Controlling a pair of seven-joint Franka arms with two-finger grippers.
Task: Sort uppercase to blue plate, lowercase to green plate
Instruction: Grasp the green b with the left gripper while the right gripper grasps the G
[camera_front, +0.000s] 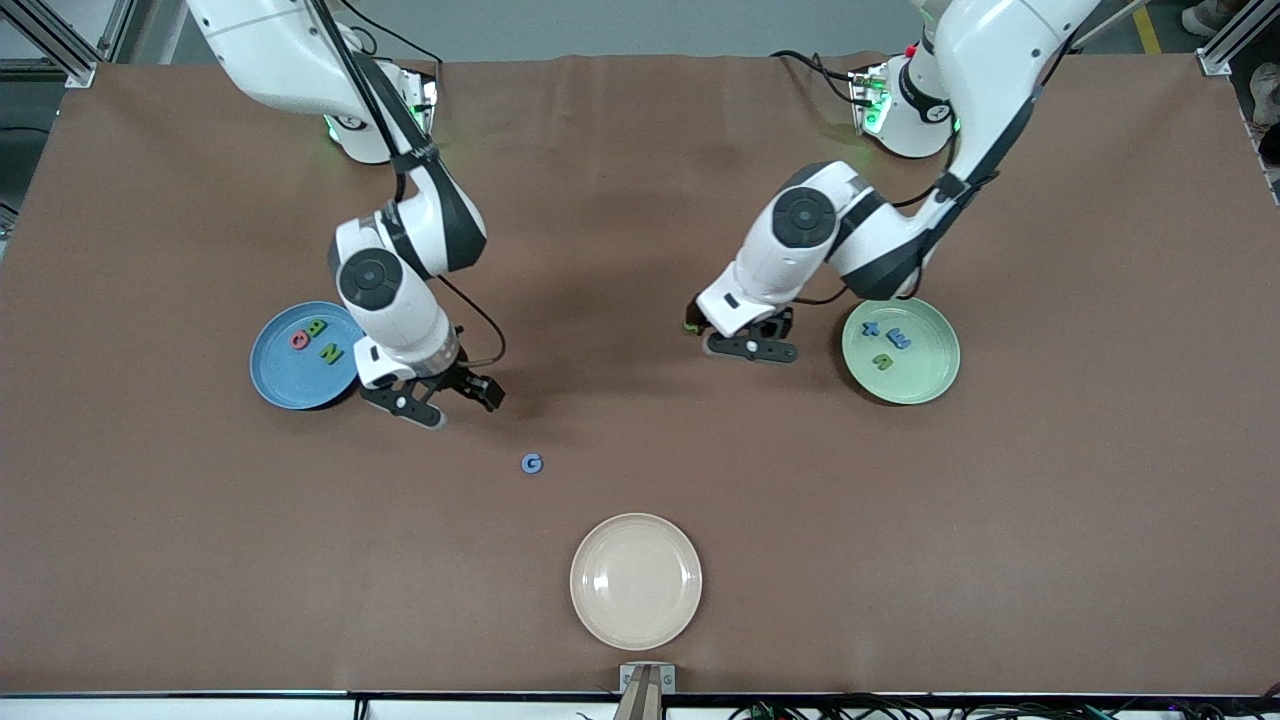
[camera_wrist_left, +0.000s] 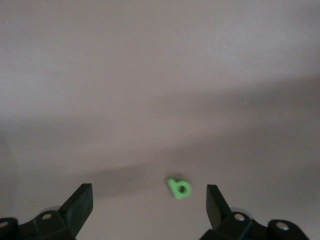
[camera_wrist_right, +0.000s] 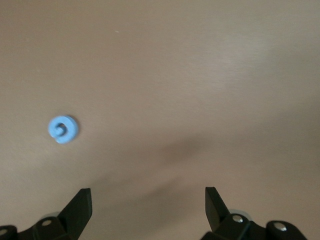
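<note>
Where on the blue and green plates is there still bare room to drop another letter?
Blue plate: the red letter, B and N crowd the part farther from the front camera; the nearer part is bare. Green plate: three letters sit in the middle; its nearer rim area is free.

Brown tabletop (camera_front: 640, 180), matte, creased faintly toward the edge by the bases. Aluminium frame posts (camera_front: 60, 45) at both corners there, grey floor (camera_front: 600, 25) past them. Cables (camera_front: 900, 708) along the camera-side edge.
</note>
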